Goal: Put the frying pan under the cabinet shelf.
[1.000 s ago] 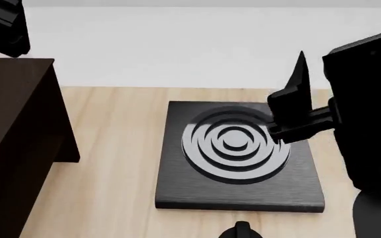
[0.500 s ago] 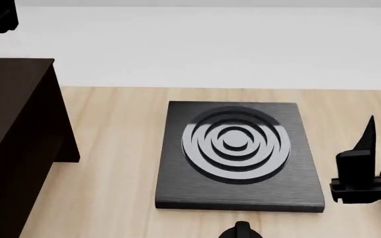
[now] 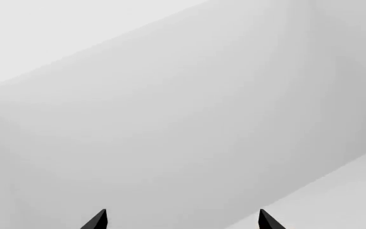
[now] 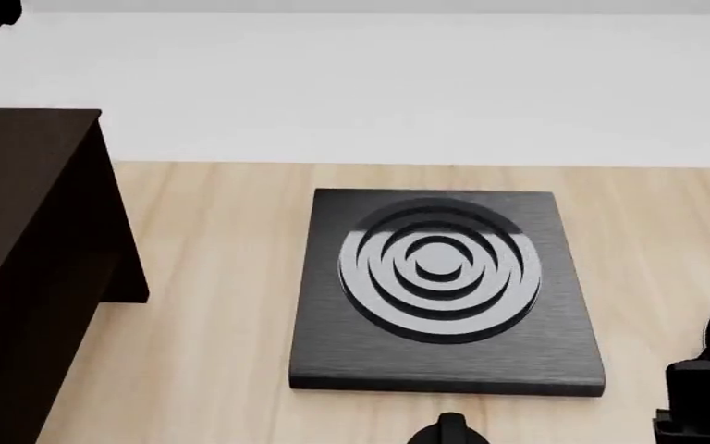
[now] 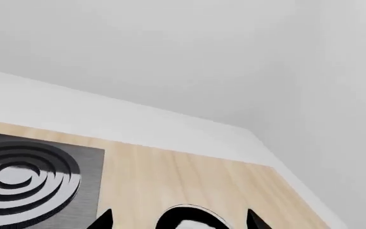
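Your right claw hangs with tips apart — the frying pan sits between them on the tabletop. Your left claw, also spread, faces blank wall; cabinet shelf well apart.

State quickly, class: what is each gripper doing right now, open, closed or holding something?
Left gripper: open, fingertips apart, holding nothing.
Right gripper: open, fingertips apart, empty, above the frying pan.

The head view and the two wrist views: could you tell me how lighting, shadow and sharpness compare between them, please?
Head view: sharp and evenly lit, the cabinet shelf nearly black with little detail. Left wrist view: featureless pale grey, only soft shading. Right wrist view: crisp, soft light, pale sheen on the stove plate rings.
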You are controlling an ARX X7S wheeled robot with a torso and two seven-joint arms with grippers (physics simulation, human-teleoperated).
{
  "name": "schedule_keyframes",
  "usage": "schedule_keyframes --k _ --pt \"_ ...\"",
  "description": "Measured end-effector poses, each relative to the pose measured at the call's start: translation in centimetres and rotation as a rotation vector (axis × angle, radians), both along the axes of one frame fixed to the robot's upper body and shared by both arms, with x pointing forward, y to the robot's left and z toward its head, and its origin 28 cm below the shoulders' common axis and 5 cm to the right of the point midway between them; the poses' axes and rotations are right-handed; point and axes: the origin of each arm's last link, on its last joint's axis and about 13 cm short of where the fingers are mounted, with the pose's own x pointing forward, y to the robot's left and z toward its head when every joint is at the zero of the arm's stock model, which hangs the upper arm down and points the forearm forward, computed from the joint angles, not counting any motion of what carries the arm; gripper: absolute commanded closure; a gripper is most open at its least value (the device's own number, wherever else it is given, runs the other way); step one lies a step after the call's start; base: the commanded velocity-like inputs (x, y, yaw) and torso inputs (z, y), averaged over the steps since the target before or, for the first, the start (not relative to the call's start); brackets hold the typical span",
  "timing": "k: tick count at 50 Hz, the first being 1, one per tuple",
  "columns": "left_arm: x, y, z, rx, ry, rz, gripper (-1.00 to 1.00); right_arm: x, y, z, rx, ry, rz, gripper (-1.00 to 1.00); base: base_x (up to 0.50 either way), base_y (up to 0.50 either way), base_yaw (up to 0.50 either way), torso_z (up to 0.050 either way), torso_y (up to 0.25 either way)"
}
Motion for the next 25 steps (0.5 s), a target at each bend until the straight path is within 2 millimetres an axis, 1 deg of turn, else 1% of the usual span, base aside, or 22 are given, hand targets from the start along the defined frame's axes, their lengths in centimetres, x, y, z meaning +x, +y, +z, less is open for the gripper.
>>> schedule_keyframes --k 10,25 --pt "0.0 -0.1 0.1 0.003 -0.005 -0.002 -1.0 -0.9 -0.6 -1.5 0.031 0.039 -0.033 -1.0 0.0 0.0 0.0 0.0 0.0" --pt "0.0 -0.2 0.2 0.008 -0.008 -0.004 -1.0 -1.7 -1.7 -3.4 0.077 0.079 -0.085 -1.0 0.0 0.0 0.0 0.0 0.0"
